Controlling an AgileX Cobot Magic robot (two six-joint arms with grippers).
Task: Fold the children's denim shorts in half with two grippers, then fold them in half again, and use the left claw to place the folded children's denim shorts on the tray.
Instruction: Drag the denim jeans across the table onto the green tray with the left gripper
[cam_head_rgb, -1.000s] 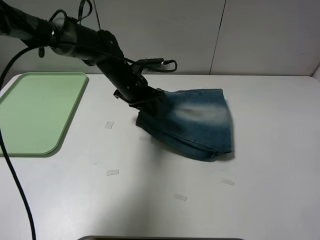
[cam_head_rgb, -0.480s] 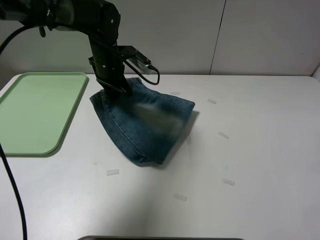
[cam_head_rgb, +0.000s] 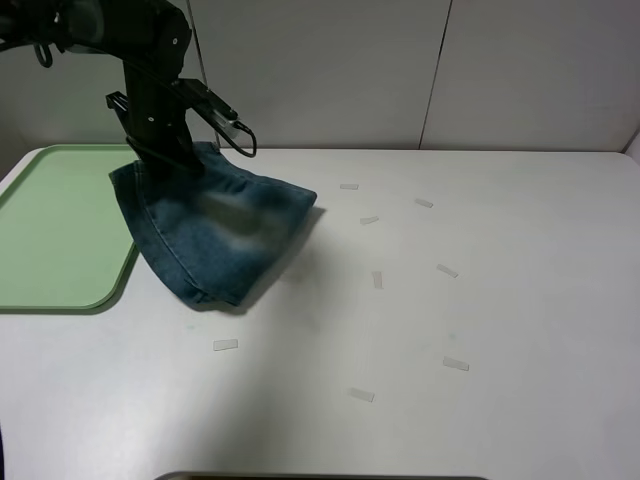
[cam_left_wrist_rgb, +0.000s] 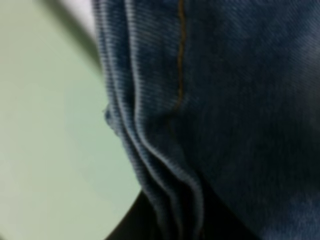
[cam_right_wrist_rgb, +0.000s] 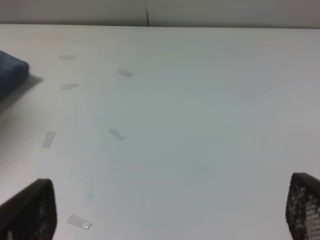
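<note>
The left pincer (cam_head_rgb: 165, 150) pinches the small folded blue faded denim shorts (cam_head_rgb: 210, 232) by their stacked edge, hanging soft and droopy beside the pale green plastic tray (cam_head_rgb: 60, 225).

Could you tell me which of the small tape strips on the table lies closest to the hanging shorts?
The strip just below the shorts' lowest corner; the other strips lie farther right across the table.

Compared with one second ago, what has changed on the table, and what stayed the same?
The left tool, shut on the folded denim shorts, has carried them leftward across the table until one edge overlaps the green tray. Nothing was let go. The tray and the right tool, open and empty, stayed put.
</note>
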